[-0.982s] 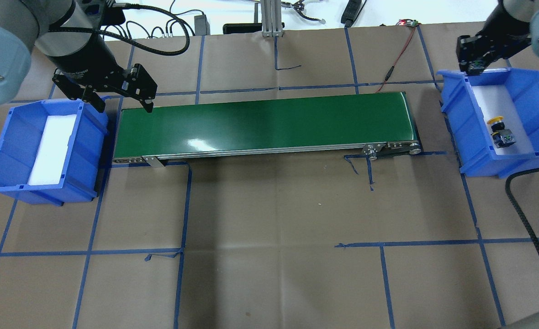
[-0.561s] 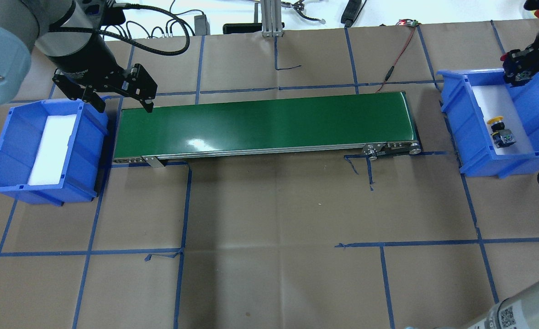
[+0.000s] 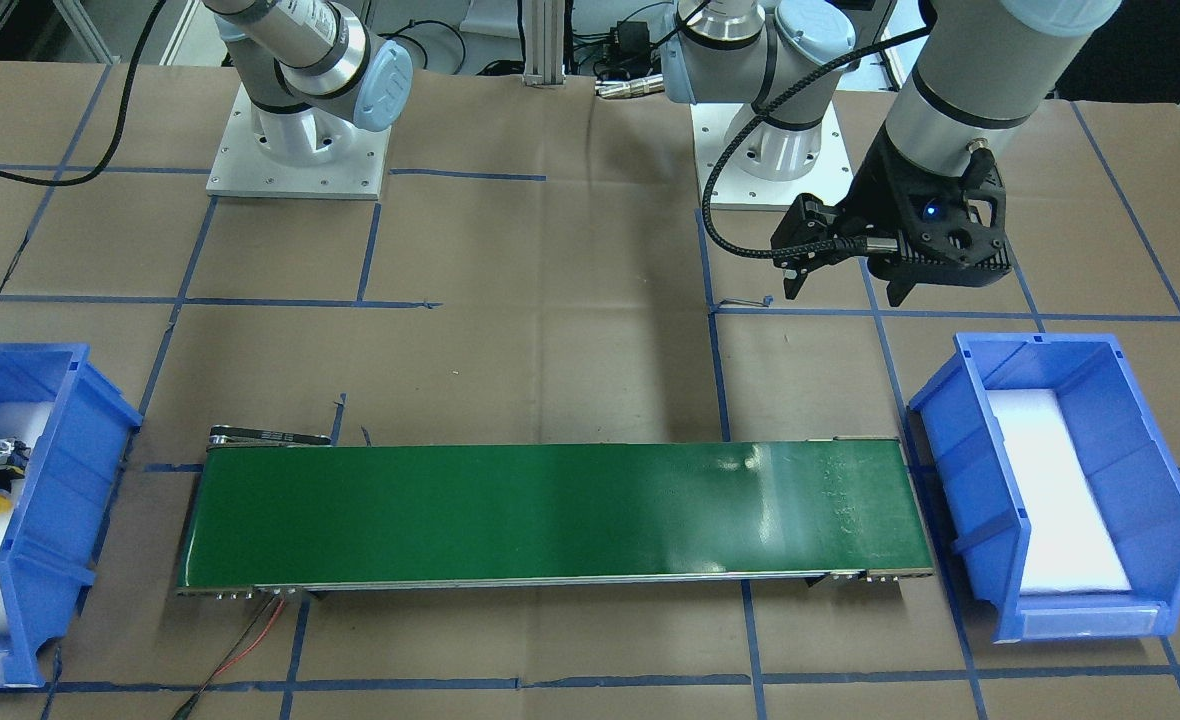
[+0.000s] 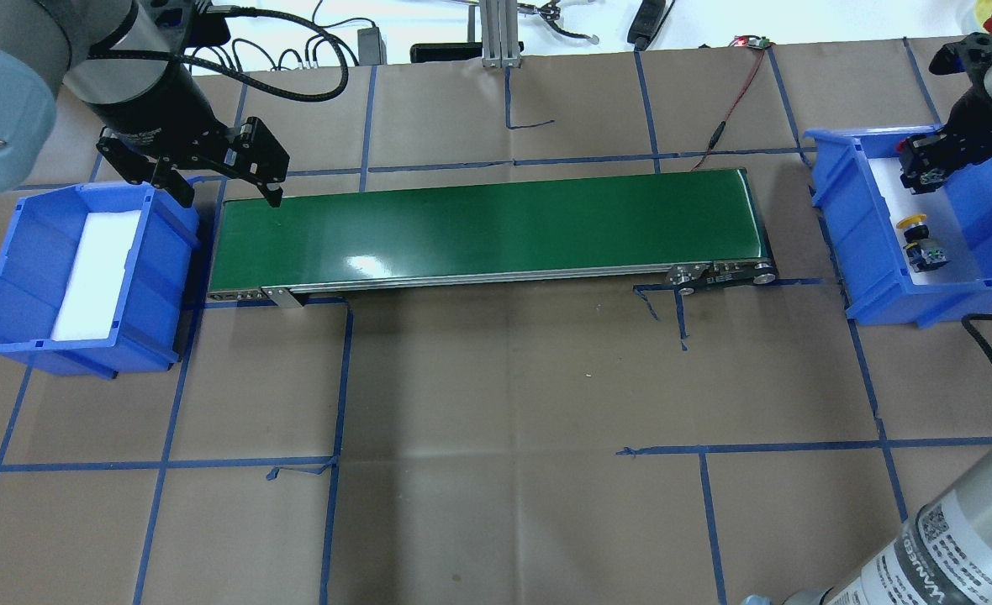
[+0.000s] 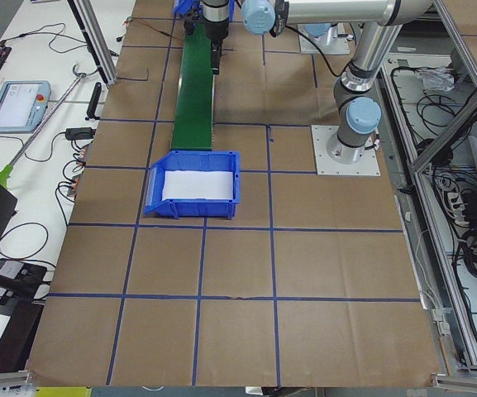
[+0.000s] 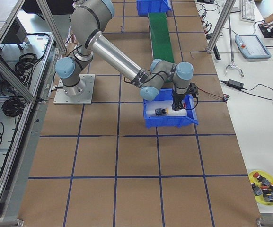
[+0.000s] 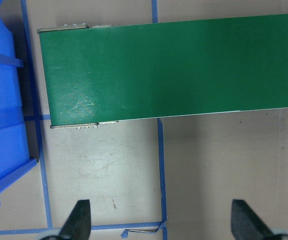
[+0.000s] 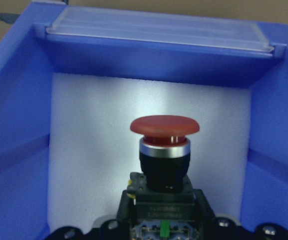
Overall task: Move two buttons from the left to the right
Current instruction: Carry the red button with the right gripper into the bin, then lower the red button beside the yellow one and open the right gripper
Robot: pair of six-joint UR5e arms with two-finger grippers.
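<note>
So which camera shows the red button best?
The right wrist camera: the red button fills it, close up. Overhead shows a red speck in the right hand; the right side view, barely anything; elsewhere I can't spot it.

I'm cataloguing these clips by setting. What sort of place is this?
Likely a robotics lab or test cell: two arms bolted to a paper-covered table gridded with blue tape, a green conveyor between blue bins, and a teach pendant on the side bench.

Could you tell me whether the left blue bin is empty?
Empty: the left blue bin shows only its white foam liner, nothing on it.
</note>
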